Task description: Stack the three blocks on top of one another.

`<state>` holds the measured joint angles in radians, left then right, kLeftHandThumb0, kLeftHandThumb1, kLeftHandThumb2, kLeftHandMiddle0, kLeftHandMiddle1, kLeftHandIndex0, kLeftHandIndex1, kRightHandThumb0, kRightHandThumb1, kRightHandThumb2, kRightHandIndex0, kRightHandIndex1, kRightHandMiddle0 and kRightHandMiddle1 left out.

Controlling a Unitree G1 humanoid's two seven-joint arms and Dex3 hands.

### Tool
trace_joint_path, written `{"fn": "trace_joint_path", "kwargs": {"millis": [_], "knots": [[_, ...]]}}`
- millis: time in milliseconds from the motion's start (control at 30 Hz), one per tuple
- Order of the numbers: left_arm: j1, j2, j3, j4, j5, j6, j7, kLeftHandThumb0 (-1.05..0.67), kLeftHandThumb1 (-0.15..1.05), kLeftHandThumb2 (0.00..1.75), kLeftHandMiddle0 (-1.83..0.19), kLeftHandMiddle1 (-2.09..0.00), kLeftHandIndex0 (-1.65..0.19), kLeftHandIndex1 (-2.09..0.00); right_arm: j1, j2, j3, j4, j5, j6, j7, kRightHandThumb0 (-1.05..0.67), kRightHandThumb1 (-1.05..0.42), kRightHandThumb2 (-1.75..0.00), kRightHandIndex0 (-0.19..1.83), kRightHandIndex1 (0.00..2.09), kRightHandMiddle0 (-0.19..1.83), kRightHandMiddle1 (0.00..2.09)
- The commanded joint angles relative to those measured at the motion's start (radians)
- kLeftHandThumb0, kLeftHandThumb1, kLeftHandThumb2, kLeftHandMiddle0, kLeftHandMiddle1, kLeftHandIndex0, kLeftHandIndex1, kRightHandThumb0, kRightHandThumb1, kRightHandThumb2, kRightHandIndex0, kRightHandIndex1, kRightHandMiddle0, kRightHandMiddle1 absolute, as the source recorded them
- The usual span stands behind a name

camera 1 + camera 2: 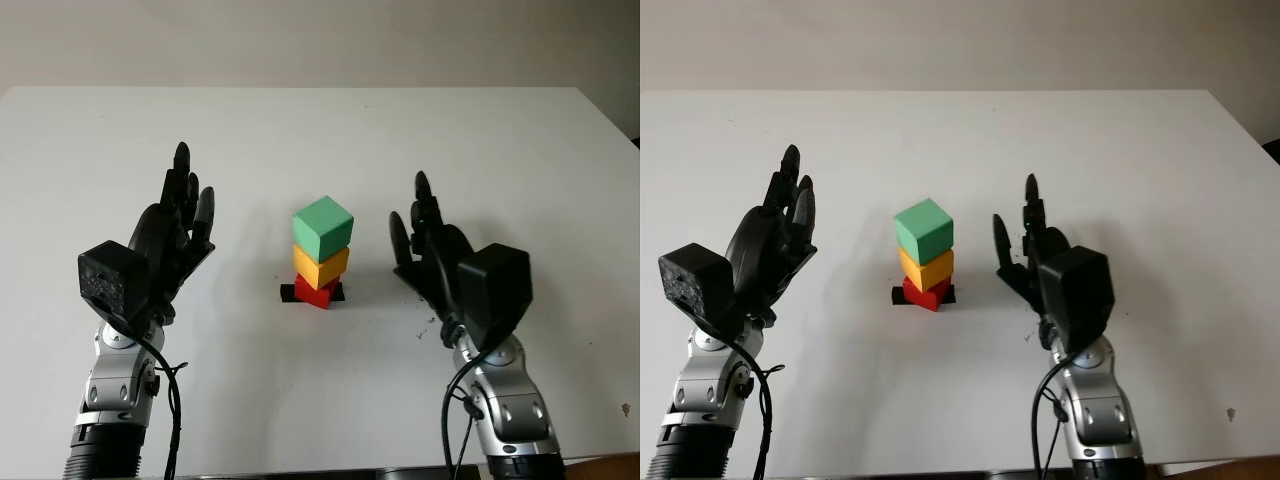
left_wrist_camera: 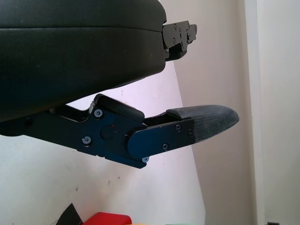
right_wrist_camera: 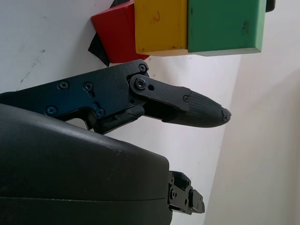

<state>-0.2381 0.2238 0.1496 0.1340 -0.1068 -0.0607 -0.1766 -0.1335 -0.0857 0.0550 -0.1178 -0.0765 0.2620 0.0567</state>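
Note:
Three blocks stand stacked at the table's middle: a red block [image 1: 317, 291] at the bottom on a black mark [image 1: 289, 293], a yellow block [image 1: 320, 266] on it, and a green block [image 1: 323, 227] on top, turned a little. The stack also appears in the right wrist view, red block [image 3: 117, 33], yellow block [image 3: 161, 26], green block [image 3: 224, 24]. My left hand [image 1: 185, 215] is open, raised to the left of the stack and apart from it. My right hand [image 1: 425, 235] is open, raised to the right of the stack, holding nothing.
The white table [image 1: 500, 150] stretches wide around the stack, with its far edge against a pale wall. Small dark specks [image 1: 425, 330] lie on the table near my right wrist, and one speck [image 1: 626, 409] sits at the front right.

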Motion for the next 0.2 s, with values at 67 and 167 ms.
{"fn": "trace_joint_path", "kwargs": {"millis": [67,167], "knots": [[0.017,-0.003,0.007,-0.002,-0.024,-0.019,-0.02,-0.77,1.05,0.63,0.14,-0.06,0.15,-0.04,0.007,0.006,0.009,0.004,-0.011,-0.033,-0.012,-0.77,-1.05,-0.72,-0.19,0.0,-0.19,0.0],[0.032,0.002,0.007,-0.011,-0.031,-0.019,-0.034,-0.77,1.05,0.63,0.13,-0.06,0.15,-0.05,0.017,0.02,0.0,-0.018,0.008,-0.022,-0.013,-0.78,-1.05,-0.73,-0.19,0.0,-0.19,0.0]]}}
